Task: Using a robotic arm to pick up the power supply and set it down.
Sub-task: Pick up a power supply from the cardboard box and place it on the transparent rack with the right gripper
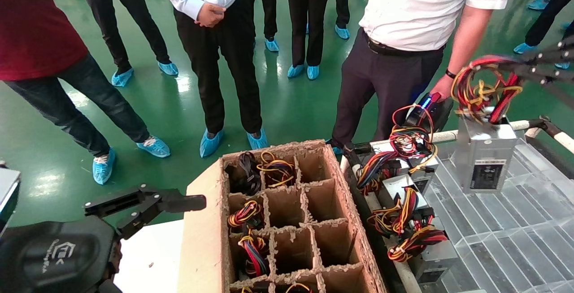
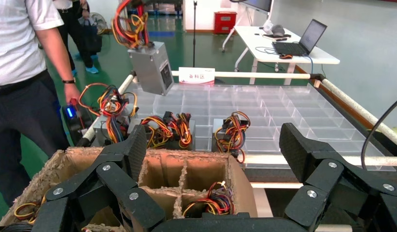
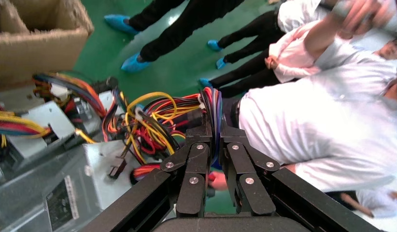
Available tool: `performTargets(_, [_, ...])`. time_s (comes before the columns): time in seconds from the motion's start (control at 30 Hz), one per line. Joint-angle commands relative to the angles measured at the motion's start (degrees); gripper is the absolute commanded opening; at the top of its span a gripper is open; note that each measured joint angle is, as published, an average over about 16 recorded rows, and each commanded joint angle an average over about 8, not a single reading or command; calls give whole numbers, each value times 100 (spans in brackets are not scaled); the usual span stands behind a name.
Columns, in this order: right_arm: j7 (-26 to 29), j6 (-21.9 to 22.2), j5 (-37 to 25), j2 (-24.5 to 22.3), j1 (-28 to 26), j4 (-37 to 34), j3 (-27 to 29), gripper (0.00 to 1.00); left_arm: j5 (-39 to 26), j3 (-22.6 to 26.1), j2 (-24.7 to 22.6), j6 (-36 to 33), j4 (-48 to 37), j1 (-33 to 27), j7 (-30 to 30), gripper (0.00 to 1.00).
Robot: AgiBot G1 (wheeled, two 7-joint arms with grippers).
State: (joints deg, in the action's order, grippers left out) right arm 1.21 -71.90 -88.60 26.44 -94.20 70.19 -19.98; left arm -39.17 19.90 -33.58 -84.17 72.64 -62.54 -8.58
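The right end effector [image 3: 215, 140], clamped on the wire bundle [image 1: 486, 89], dangles the power supply [image 1: 484, 154] above the clear tray's [image 1: 515, 234] far edge; lower slowly to limit swing. Left end effector [image 2: 213, 159] idles agape.

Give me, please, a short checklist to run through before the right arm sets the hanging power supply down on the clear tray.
1. Right gripper shut on the wire bundle: ok.
2. Power supply clear of the clear tray, hanging from its wires: ok.
3. Bare tray surface below it: ok.
4. The man's hand close to the load: not ok.
5. Left gripper open, beside the cardboard box, out of the way: ok.
6. Wires secure enough not to slip: cannot tell.
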Motion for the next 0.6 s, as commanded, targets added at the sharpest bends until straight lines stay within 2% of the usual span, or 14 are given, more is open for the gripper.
performTargets(0.03, [-77,72,-76,-15,103,-32,-25,0,0,0,0,0,0,0,0,100])
performTargets(0.3, [-324,244,-316,127,382,-194,-188,0,1,1,0,0,0,0,0,100])
performTargets(0.6, [-507,211,-382,381,462,-505,-337,0,1,2,1,1,0,0,1,100])
